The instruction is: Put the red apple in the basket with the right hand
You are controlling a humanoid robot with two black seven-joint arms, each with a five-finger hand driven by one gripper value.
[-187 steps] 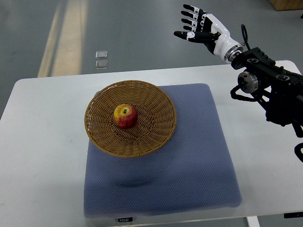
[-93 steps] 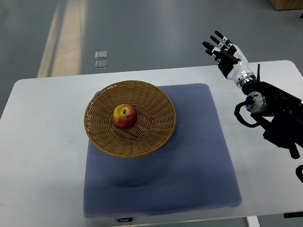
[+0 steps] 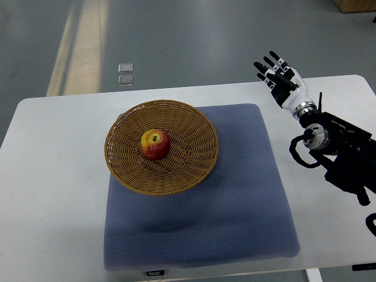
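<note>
Right hand (image 3: pixel 277 76) up at the far right edge of the table (image 3: pixel 53 194), fingers spread and straight, holding nothing, arm reaching in from the right edge. Well apart from the basket (image 3: pixel 161 147), with a stretch of blue mat (image 3: pixel 235 205) and bare tabletop between. No left hand anywhere in view

Red apple (image 3: pixel 155 144) resting inside the wicker basket, a little left of the bowl's centre, stem end turned upward, touching the woven floor and clear of the rim. Basket sitting flat on the upper left part of the mat, its left rim hanging slightly past the mat's edge over the white table

Judged from this layout: placing looks done, since apple lies in the basket and hand is empty and away from it. Nothing left of the task's core as far as visible; at most, parking the arm in a rest pose. Apple looks settled in the shallow bowl, so little risk of rolling out
</note>
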